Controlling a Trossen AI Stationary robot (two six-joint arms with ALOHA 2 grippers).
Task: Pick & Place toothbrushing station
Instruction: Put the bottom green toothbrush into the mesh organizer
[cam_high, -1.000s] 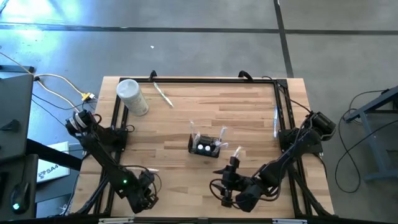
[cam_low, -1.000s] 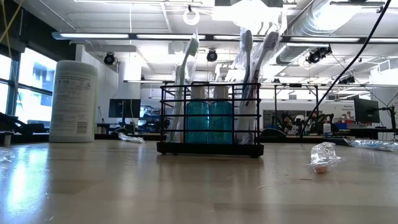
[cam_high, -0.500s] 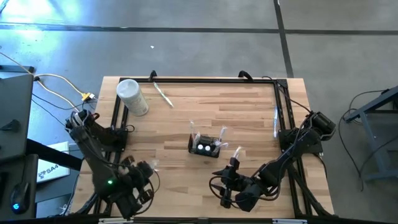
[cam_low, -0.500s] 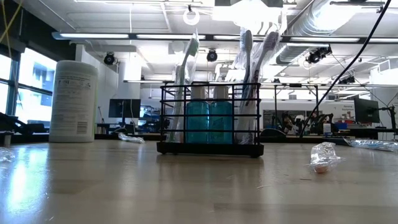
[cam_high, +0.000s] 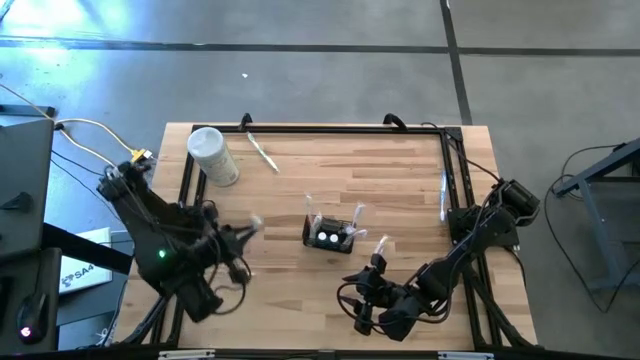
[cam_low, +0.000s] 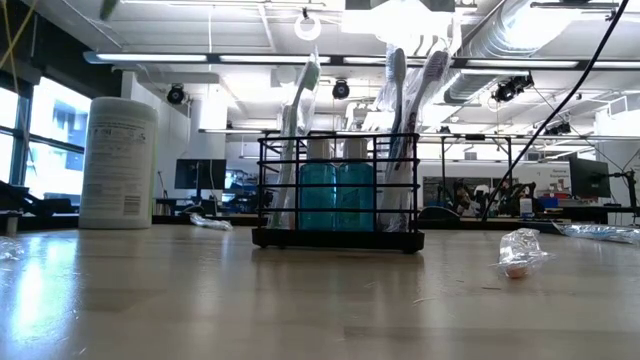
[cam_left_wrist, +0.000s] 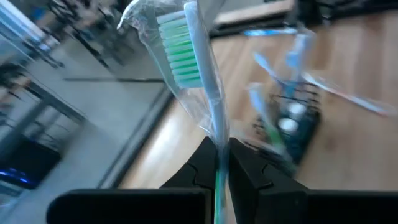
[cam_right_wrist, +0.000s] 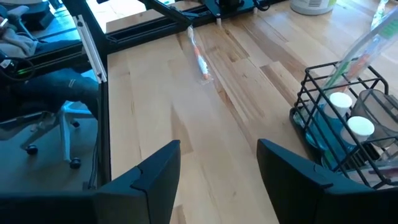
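The black wire station (cam_high: 331, 235) stands upright near the middle of the table (cam_high: 400, 180), holding wrapped toothbrushes (cam_low: 395, 130) and two blue bottles (cam_low: 336, 196). The left gripper (cam_left_wrist: 217, 163), over the table's left side, is clamped on a wrapped green-bristled toothbrush (cam_left_wrist: 189, 62), whose head points toward the station. The right gripper (cam_right_wrist: 217, 163) hangs empty near the front edge, just right of the station, fingers well apart.
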